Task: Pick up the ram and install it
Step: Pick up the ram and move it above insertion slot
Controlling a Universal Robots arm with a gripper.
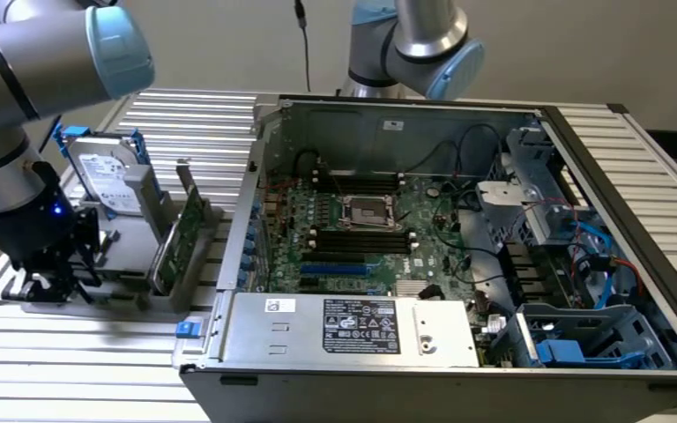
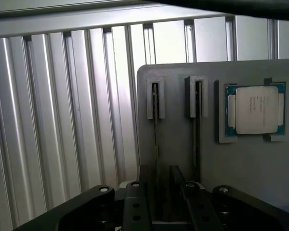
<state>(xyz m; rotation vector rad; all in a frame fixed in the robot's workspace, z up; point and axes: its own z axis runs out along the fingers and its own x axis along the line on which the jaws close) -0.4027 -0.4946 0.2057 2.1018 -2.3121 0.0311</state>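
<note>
Two slots in the grey holder (image 2: 178, 154), and the ram (image 2: 155, 120) sits edge-on in one, just a thin dark strip. The gripper (image 2: 160, 180) hangs right over it, jaws parted to a narrow gap astride the stick. Beside it, the processor (image 2: 256, 108) carries print too fine to read.

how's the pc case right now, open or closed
Open. No side panel covers the computer case, so the motherboard and the power supply inside it lie in plain sight.
</note>
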